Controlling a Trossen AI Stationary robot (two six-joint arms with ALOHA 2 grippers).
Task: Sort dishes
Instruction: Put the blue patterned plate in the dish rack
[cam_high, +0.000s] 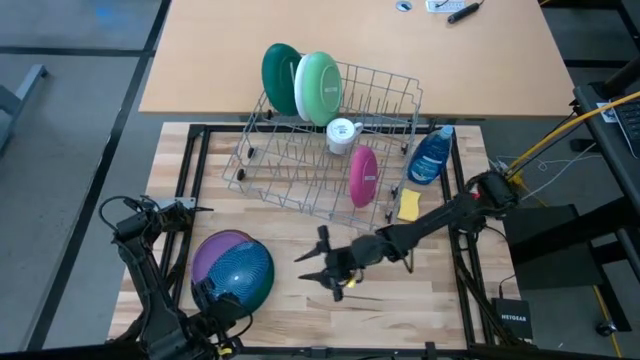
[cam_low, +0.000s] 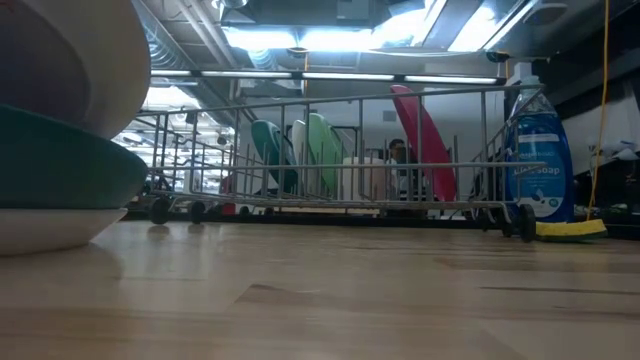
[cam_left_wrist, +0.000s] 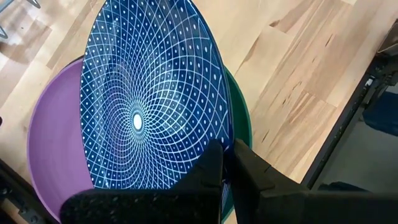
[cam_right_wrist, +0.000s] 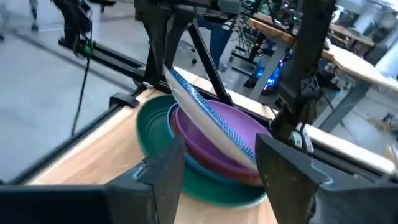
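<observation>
Wire dish rack (cam_high: 320, 150) is sitting toward the far side of the wooden table (cam_high: 290, 250). It is holding five dishes on edge: a dark green plate, a white plate and a light green plate (cam_high: 320, 87) leaning side by side at the far left corner, a small white cup-like dish (cam_high: 342, 134) near the middle, and a pink plate (cam_high: 363, 176) standing in the near right part. In the low view the same green pair and the pink plate are showing through the rack's bars.

Just outside the rack's right end, a blue soap bottle (cam_high: 431, 156) is standing upright, with a yellow sponge (cam_high: 409, 205) lying beside it. The bottle's label (cam_low: 538, 172) is carrying print, too small to read. A black box at the table's right edge is reading "NETGEAR" (cam_high: 516, 317).

At the near left of the table a stack of dishes is sitting: a dark green bowl (cam_right_wrist: 186, 168) at the bottom, a purple bowl (cam_left_wrist: 53, 143) nested in it, and a blue patterned plate (cam_left_wrist: 152, 99) tilted up on top. The left claw (cam_left_wrist: 225, 171) is clenched on the blue patterned plate, pinching its rim.

The right claw (cam_high: 330, 268) is hanging over the bare middle of the table, just right of the stack, its fingers spread and released, grasping nothing.
</observation>
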